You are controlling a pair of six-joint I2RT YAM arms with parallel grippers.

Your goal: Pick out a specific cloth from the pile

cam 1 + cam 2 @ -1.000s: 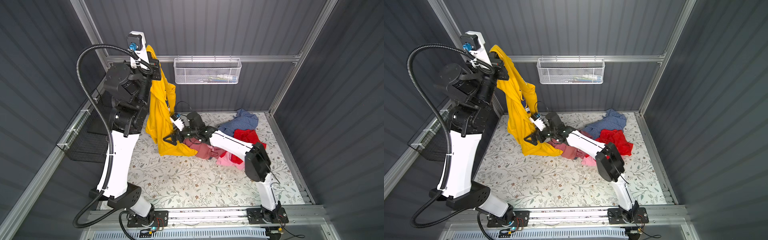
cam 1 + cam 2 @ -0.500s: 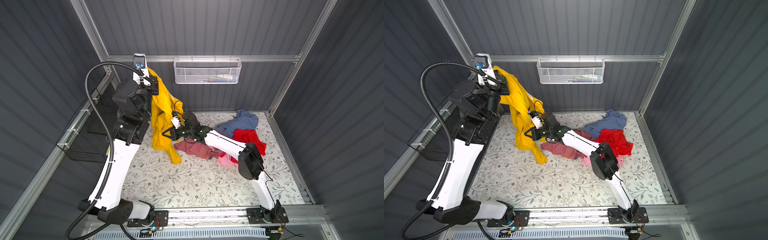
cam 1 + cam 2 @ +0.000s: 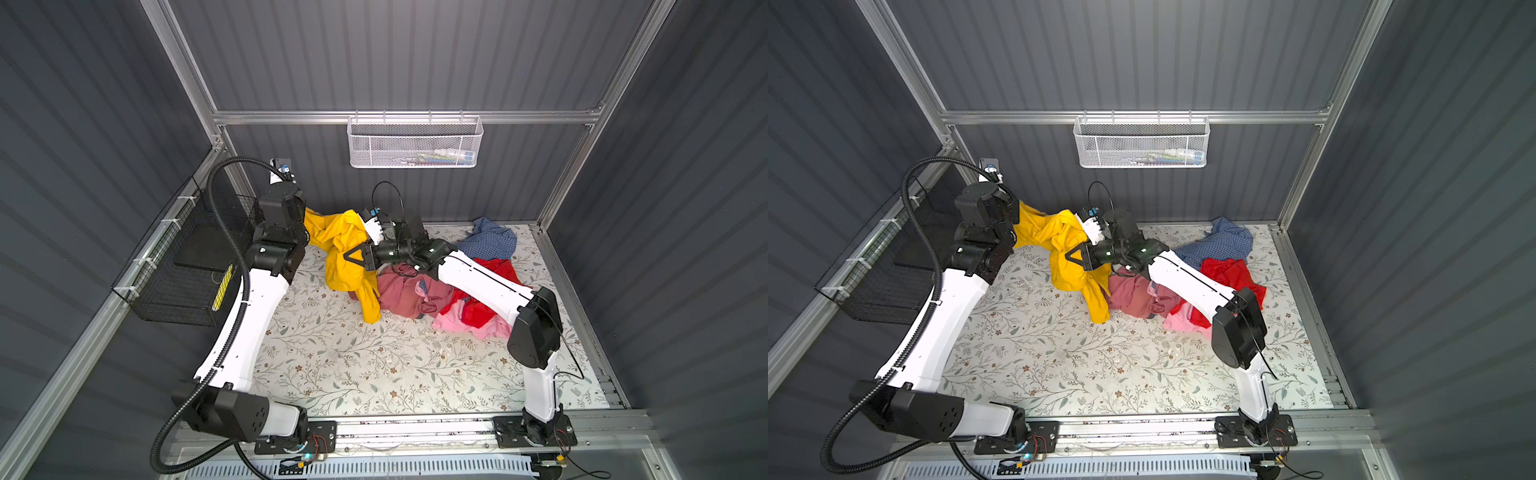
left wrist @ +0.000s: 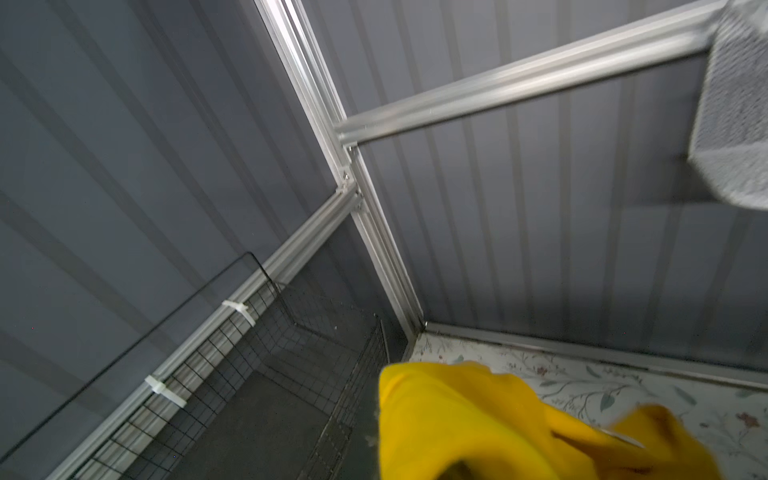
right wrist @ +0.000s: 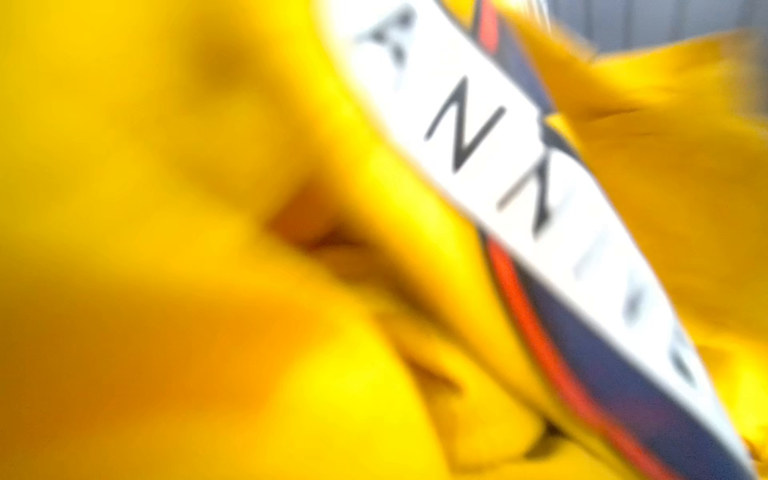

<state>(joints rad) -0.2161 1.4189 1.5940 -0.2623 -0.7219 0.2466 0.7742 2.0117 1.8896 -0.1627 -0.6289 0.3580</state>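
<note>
I have the cloth (image 3: pixel 338 249) strung between both arms, just left of the pile (image 3: pixel 415 293), its tail trailing onto the table (image 3: pixel 332 365). The left fingers are hidden, but they seem clamped on the end near the back corner. The right fingers (image 3: pixel 362 254) are pressed shut on its middle and sit nearer the pile. The cloth's long axis runs between the two grips, and next the left gripper lets go of its end to re-grip the cloth

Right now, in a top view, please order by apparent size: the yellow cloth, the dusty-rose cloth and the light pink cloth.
1. yellow cloth
2. dusty-rose cloth
3. light pink cloth; the red cloth covers part of it, so less sure.
</note>
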